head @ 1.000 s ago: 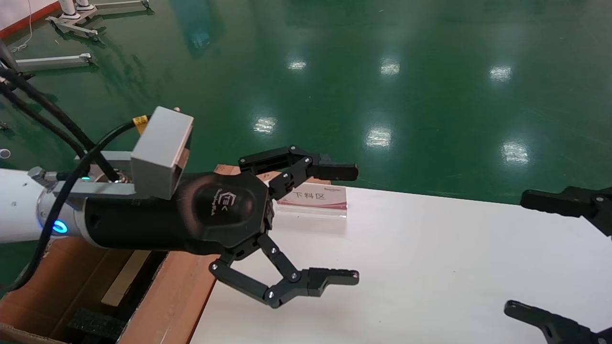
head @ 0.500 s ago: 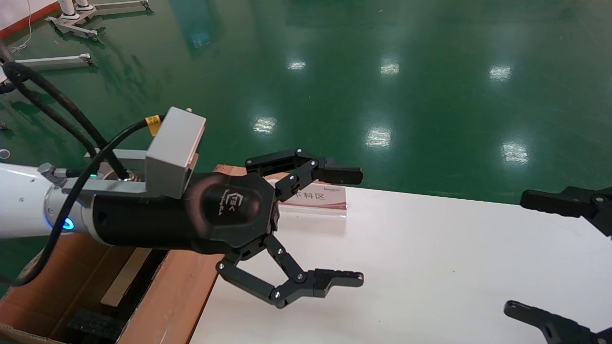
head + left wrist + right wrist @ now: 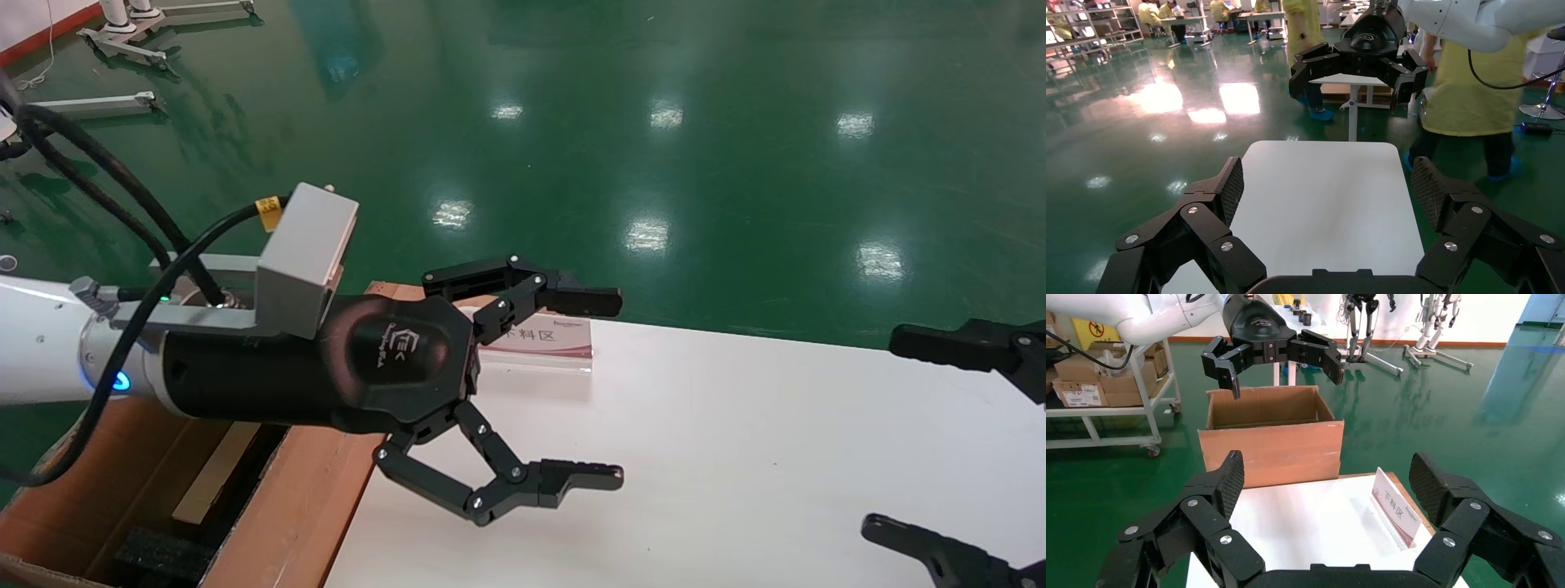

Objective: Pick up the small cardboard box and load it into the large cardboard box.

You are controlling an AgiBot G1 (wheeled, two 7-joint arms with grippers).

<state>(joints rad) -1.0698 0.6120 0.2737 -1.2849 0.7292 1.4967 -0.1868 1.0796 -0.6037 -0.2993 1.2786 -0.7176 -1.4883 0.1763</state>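
Observation:
The large cardboard box (image 3: 302, 498) stands open at the table's left end, also seen in the right wrist view as the large cardboard box (image 3: 1269, 441). Inside it lies a reddish-brown surface with a pale tan strip, which looks like the small cardboard box (image 3: 211, 475), mostly hidden under my left arm, beside black foam (image 3: 163, 551). My left gripper (image 3: 611, 388) hovers open and empty over the white table (image 3: 735, 457), just right of the large box. My right gripper (image 3: 887, 433) stays open and empty at the table's right end.
A white and red placard (image 3: 543, 339) with printed characters stands near the table's far left edge. Green floor surrounds the table. In the left wrist view a person in yellow (image 3: 1468, 86) walks past the far end of the table (image 3: 1321, 202).
My left gripper has drifted slightly to the right, away from the large box, staying open. The right arm has not moved.

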